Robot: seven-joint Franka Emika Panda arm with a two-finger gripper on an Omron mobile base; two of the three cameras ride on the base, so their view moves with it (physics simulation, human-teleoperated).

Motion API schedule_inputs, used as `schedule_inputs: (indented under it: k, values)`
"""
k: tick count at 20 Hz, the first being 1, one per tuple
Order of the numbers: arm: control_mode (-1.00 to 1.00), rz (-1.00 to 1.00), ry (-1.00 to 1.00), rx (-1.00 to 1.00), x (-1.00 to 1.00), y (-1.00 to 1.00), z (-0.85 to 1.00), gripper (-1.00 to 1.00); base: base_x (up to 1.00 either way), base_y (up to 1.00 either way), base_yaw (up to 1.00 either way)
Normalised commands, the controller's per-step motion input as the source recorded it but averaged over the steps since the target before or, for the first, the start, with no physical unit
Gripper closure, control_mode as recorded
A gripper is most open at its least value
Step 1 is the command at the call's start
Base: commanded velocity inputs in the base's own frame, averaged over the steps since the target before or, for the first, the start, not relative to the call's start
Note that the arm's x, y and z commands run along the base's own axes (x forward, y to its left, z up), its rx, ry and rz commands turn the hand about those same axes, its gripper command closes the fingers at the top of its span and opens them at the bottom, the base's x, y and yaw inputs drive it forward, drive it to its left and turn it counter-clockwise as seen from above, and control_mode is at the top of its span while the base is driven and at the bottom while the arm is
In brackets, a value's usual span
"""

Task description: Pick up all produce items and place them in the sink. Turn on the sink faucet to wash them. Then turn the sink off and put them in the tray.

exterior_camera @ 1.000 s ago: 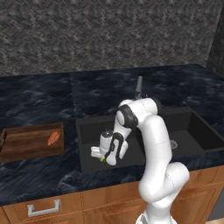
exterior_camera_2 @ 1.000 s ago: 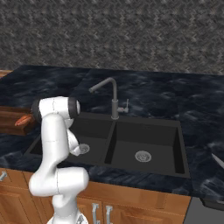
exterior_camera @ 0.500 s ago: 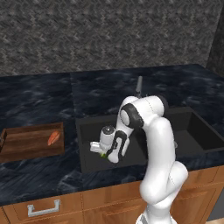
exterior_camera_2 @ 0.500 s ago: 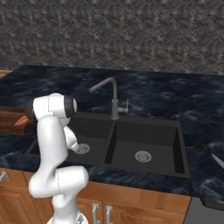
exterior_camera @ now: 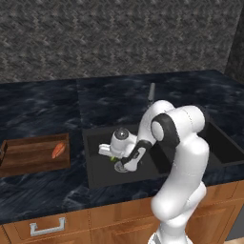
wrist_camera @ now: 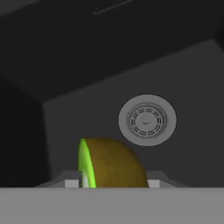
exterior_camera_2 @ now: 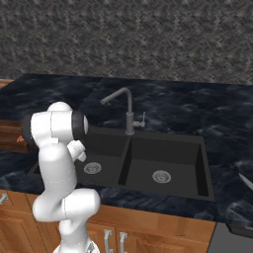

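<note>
My gripper (exterior_camera: pixel 114 157) is down inside the left basin of the black sink (exterior_camera: pixel 97 176), shut on the small brown and green halved kiwi. In the hand view the kiwi (wrist_camera: pixel 111 161) sits between the two fingertips of the gripper (wrist_camera: pixel 111 182), above the basin floor and short of the round silver drain (wrist_camera: pixel 147 120). The orange-red carrot (exterior_camera: pixel 58 150) lies in the brown wooden tray (exterior_camera: pixel 28 162) on the counter left of the sink. Behind the divider between the basins stands the grey sink faucet (exterior_camera_2: pixel 129 110), its spout angled over the left basin; no water shows.
The right basin (exterior_camera_2: pixel 165 160) holds only its drain (exterior_camera_2: pixel 161 176). Dark marbled counter (exterior_camera: pixel 43 109) surrounds the sink, with a stone wall behind. My white arm (exterior_camera: pixel 178 143) reaches over the sink's front edge. Wooden cabinet fronts (exterior_camera: pixel 71 221) run below.
The jaws have closed on the kiwi in the left basin, and the hand has risen slightly with it. The carrot and tray have not moved.
</note>
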Motion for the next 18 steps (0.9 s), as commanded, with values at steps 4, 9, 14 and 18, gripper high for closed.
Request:
schedule_inputs:
  k: [4,9,14,18]
  values:
    - [-1.0,0.0,-0.05,0.01,0.0,0.01,1.0,1.0,0.0,0.0,0.0]
    - [-1.0,0.0,-0.01,0.04,-0.01,0.1,1.0,1.0,0.0,0.0,0.0]
    - [-1.0,0.0,0.0,0.07,0.0,0.13,1.0,1.0,0.0,0.0,0.0]
    - [-1.0,0.0,0.0,0.03,0.0,0.09,1.0,1.0,0.0,0.0,0.0]
